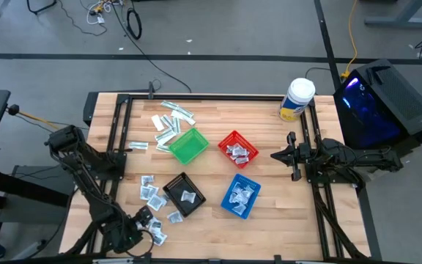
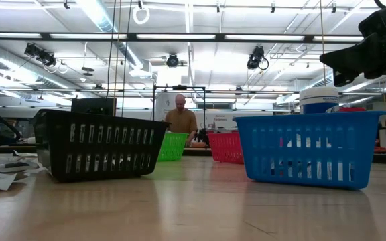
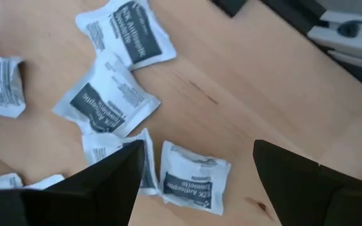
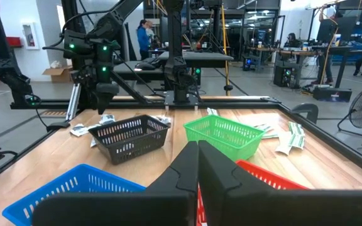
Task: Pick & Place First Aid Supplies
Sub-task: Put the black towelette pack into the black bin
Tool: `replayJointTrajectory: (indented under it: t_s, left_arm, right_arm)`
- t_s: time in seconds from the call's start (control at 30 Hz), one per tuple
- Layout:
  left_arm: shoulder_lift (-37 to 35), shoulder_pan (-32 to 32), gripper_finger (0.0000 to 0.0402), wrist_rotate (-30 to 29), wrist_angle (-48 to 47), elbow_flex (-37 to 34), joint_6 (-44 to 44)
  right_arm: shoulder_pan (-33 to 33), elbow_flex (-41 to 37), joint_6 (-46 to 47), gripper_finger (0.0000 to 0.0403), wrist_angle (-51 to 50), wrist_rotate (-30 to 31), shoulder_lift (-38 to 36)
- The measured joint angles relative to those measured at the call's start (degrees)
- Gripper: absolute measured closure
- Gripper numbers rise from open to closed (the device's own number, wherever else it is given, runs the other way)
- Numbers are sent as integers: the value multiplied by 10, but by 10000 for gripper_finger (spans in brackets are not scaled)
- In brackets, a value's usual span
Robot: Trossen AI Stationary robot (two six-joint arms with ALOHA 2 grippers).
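**Left tool spread above loose sachets at the table's near-left corner**

I have the left tool (image 3: pixel 193 172) low over the near-left part of the table (image 1: pixel 269 220), its two dark fingers (image 3: pixel 109 182) spread wide with nothing between them. Directly under the gap lies one white-and-blue sachet (image 3: pixel 192 183) flat on the wood; I cannot tell whether the fingers touch it. More sachets (image 3: pixel 109 100) lie scattered just beyond it, apart from one another or overlapping at the edges.

From above, I see this cluster sitting beside the black basket (image 1: pixel 184 195), which holds one sachet. The blue basket (image 1: pixel 239 196) and the red basket (image 1: pixel 237 149) each hold several. The narrow pale-green strips (image 1: pixel 168 126) lie loose near the green basket (image 1: pixel 188 145), toward the far-left side of the table.

My right tool (image 4: pixel 197 164) waits at the table's right edge, its fingers pressed together and holding nothing. A white-lidded tub (image 1: pixel 297 100) stands at the far-right corner. A person (image 2: pixel 181 119) shows in the room beyond.
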Motion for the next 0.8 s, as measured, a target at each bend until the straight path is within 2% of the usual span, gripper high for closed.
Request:
replayJointTrajectory:
  t_s: [0.63, 0.8]
  left_arm:
    - [0, -1, 95, 1, 0, -1, 3]
    - [0, -1, 95, 12, 9, -28, -3]
  right_arm:
    - [0, 0, 0, 390, 0, 0, 0]
    - [0, 0, 0, 390, 0, 0, 0]
